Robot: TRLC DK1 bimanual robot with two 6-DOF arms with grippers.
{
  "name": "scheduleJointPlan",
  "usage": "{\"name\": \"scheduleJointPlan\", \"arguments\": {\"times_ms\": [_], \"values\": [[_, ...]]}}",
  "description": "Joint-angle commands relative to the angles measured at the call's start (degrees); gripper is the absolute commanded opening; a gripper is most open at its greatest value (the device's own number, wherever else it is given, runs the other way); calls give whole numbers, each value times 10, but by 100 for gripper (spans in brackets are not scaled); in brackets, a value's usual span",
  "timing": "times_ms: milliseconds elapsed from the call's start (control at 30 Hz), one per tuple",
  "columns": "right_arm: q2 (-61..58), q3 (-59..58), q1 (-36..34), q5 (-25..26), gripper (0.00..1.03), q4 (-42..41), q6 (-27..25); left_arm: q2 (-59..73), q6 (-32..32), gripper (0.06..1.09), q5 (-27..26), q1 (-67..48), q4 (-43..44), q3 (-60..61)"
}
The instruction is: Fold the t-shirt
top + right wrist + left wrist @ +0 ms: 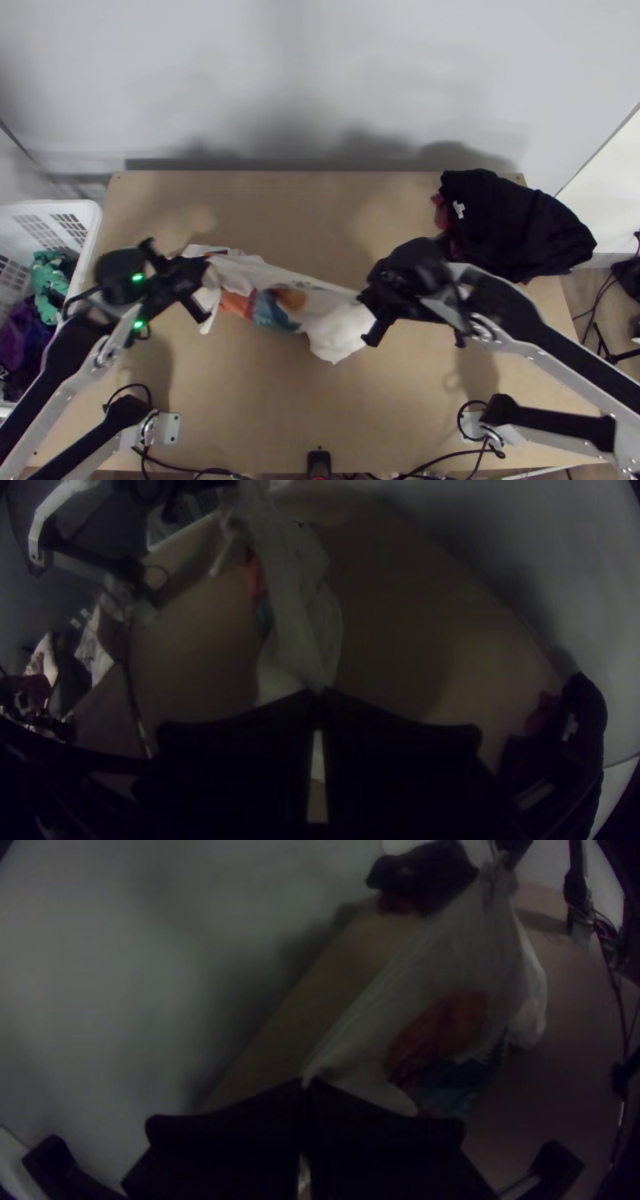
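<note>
Silver arms (pixel 554 366), angled inward — jaws gripping t-shirt (pixel 334 326)

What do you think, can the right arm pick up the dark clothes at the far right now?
Probably not: the right gripper is shut on the white t-shirt and must let go first, though the dark clothes lie close by.

Left arm (pixel 62 390) angled up and inward, right arm (pixel 552 344) slanting in opposite! Left gripper (pixel 206 274) and right gripper (pixel 365 299) face each other, well apart, and each pair of fingers is pinched together at the tips!
</note>
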State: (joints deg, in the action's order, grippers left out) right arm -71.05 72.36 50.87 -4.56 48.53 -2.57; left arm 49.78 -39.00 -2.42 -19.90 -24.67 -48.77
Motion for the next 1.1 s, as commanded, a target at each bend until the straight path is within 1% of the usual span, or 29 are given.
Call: {"name": "scheduleJointPlan", "arguments": {"times_ms": [0, 167, 300, 433, 500, 600, 767, 833, 933, 967, 1067], "values": [[58, 25, -24, 3, 3, 14, 27, -77, 40, 10, 0, 56, -6, -37], [90, 25, -10, 3, 3, 17, 30, -131, 50, 10, 0, 58, -21, -60], [104, 31, -1, 3, 3, 17, 29, -151, 58, 10, 6, 59, -36, -113], [113, 12, 4, 2, 3, 17, 31, -129, 67, 10, 3, 43, -28, -142], [115, -2, 3, 1, 3, 12, 30, -95, 61, 10, 3, 16, 7, -133], [118, -9, 3, 0, 3, 11, 28, -6, 46, 10, 0, 1, 100, -135], [120, -11, 5, -1, 3, 10, 23, 212, 53, 10, -6, -55, 197, -236], [122, -14, 3, 0, 3, 10, 20, 303, 65, 10, -6, -81, 228, -310], [127, -21, -1, 0, 3, 10, 12, 441, 71, 10, -1, -121, 233, -462], [130, -25, -2, 0, 3, 10, 11, 484, 82, 10, 0, -135, 231, -515], [141, -37, -2, 0, 3, 13, 5, 606, 84, 10, 3, -175, 218, -665]]}}
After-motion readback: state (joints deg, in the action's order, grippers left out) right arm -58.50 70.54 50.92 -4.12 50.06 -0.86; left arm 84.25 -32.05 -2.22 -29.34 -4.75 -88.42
